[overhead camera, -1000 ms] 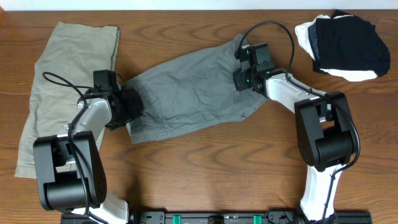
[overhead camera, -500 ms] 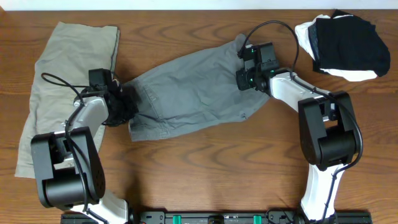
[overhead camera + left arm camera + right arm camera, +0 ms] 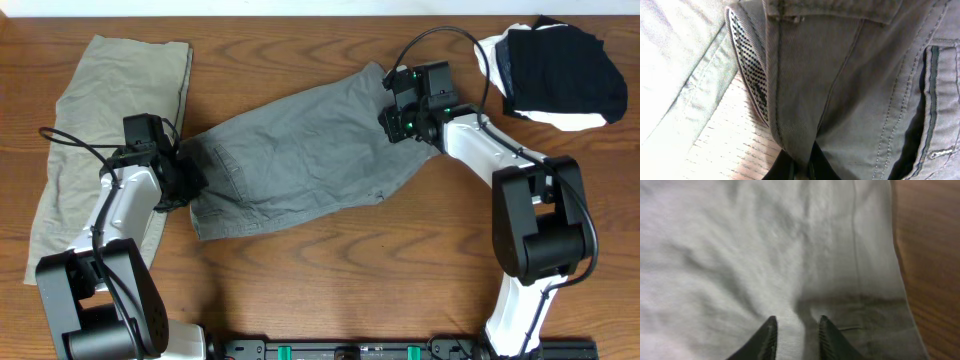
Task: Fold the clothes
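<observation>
Shorts (image 3: 300, 150) dragged left across wooden table (image 3: 330, 270); left jaws clamped on them, right jaws opening

Between left tool (image 3: 190, 172) and right tool (image 3: 388, 120), shorts (image 3: 300, 150); another garment (image 3: 90, 120) farther left, folded pile (image 3: 560, 70) far right

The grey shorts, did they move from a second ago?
Yes. The left jaws, clamped on the waistband end of the grey shorts, dragged it left, toward the khaki garment. The right jaws, which held the leg end, lifted slightly, so the shorts got pulled straighter. The right jaws are now opening. The khaki garment and the black and white clothes pile stayed put.
</observation>
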You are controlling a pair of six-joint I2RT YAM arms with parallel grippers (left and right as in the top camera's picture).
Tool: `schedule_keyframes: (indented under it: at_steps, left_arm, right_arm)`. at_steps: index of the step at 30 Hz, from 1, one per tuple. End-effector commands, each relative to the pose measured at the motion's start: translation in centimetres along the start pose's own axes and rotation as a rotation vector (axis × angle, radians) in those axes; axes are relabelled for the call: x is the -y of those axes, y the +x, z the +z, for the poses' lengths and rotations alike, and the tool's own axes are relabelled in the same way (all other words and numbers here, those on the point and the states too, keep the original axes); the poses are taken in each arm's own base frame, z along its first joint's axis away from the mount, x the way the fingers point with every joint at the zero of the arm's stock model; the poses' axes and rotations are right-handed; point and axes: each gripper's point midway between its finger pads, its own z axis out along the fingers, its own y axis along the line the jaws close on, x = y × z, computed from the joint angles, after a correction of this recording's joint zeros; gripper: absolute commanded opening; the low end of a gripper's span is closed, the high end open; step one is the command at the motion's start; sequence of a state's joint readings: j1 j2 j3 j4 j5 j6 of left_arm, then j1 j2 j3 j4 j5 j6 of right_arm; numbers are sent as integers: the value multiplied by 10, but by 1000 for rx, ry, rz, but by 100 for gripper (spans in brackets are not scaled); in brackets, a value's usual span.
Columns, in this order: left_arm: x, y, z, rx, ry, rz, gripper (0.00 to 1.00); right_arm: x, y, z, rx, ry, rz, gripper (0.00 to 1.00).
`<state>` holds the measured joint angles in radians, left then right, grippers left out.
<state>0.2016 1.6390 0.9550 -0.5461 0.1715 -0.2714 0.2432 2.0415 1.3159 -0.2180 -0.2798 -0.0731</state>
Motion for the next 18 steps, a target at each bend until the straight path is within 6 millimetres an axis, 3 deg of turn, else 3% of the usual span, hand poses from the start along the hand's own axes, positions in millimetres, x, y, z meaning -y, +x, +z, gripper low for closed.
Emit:
schedule_keyframes:
  at_steps: [1,9,18]
  left_arm:
    - [-11,0,-2,13,-47,9,6]
    - [-29,0,-4,19,-150,7,6]
    - [-34,-1,-4,19,-155,8,6]
  right_arm:
    - [-5,-11,-12,32,-30,-14,28]
    - [-7,-11,-12,33,-36,-15,21]
    - [-4,-14,-11,47,-21,-20,13]
